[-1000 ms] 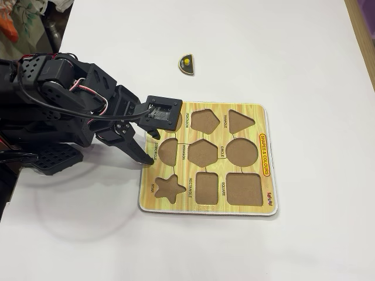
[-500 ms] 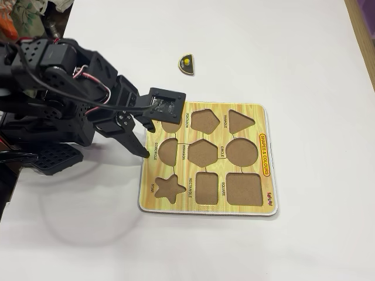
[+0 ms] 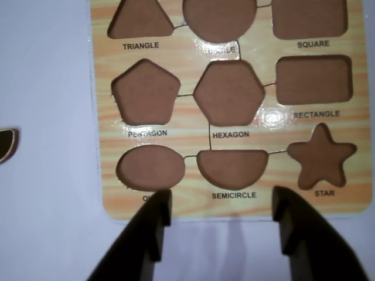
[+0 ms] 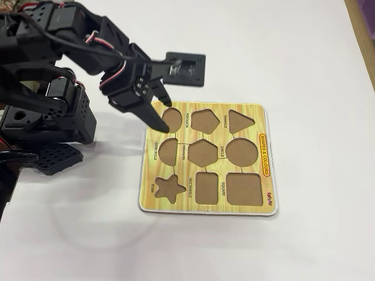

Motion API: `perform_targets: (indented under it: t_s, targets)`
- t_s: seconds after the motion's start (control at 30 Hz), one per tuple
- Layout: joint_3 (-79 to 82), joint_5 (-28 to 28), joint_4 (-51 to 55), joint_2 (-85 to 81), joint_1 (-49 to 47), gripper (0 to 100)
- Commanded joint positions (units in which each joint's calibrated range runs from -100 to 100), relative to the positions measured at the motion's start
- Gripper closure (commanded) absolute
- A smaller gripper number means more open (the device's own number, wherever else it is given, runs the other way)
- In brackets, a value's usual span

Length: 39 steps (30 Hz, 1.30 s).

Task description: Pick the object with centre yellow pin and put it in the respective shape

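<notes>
The end effector [image 4: 163, 112], fingers apart and empty, has risen and swung from the SEMICIRCLE cutout [image 3: 232, 168] toward the table's far edge.

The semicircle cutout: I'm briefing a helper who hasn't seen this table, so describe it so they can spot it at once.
Find the yellow wood-grain shape board on the white table. In the wrist view, look along its bottom row, nearest the open jaws: the semicircle cutout sits between the oval cutout and the star cutout, below the hexagon cutout. It alone has a flat top, a rounded belly, and the label SEMICIRCLE.
</notes>
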Motion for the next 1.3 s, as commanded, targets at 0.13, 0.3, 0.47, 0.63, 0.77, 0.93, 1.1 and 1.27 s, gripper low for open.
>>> perform_targets:
  t_s: [0.13, 0.3, 0.47, 0.63, 0.77, 0.93, 1.1, 1.27]
  targets:
    - [-19.5, 0.3, 11.5, 9.8, -8.6, 80]
    - [-34.5, 0.2, 25.7, 19.0, -10.6, 80]
    - [-44.2, 0.2, 30.6, 24.7, -14.8, 80]
    - [-49.3, -0.1, 30.6, 31.0, -21.9, 80]
    - [-51.9, -0.3, 29.7, 38.3, -28.5, 80]
    - [-55.2, -0.4, 29.7, 44.5, -32.3, 80]
    - [-60.9, -0.4, 29.6, 51.0, -35.7, 80]
    - [-67.8, -0.4, 29.6, 56.7, -37.4, 80]
